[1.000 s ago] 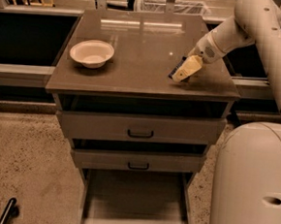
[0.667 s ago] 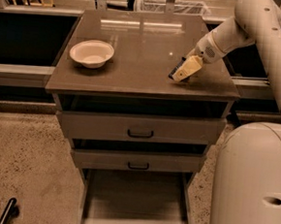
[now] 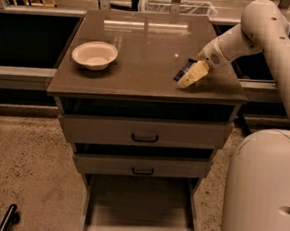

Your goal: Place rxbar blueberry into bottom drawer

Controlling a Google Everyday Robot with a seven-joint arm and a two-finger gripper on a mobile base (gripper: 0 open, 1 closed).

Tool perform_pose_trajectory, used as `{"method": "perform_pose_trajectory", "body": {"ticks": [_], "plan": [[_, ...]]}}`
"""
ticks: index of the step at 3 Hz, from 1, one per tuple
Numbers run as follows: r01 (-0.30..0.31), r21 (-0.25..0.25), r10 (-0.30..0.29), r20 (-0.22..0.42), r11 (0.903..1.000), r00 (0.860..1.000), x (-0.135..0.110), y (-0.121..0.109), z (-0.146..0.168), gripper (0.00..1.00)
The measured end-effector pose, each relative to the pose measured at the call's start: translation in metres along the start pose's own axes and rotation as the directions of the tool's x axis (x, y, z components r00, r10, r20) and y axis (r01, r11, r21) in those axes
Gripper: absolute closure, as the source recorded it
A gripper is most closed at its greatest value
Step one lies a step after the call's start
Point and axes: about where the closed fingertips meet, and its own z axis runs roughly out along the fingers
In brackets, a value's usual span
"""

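The rxbar blueberry [image 3: 184, 70] is a small dark bar, tilted on edge at the right front of the cabinet top [image 3: 140, 52]. My gripper [image 3: 190, 76] is down at the cabinet top and is open at the bar, with its cream fingers [image 3: 194, 74] on the bar's right side. The arm reaches in from the upper right. The bottom drawer [image 3: 140, 207] is pulled open below, and its flat floor is bare.
A cream bowl [image 3: 94, 54] stands on the left of the cabinet top. The two upper drawers [image 3: 144, 136] with dark handles are slightly ajar. My robot body [image 3: 264, 192] fills the lower right. A dark object [image 3: 4, 219] lies on the floor at lower left.
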Motion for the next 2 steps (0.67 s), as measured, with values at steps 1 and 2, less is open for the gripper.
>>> {"method": "perform_pose_trajectory", "body": {"ticks": [1,2], "plan": [[0.000,0.000,0.000,0.000,1.0000,1.000,0.0000,0.0000,0.0000,0.23],[0.000,0.000,0.000,0.000,1.0000,1.000,0.0000,0.0000,0.0001,0.47]]}}
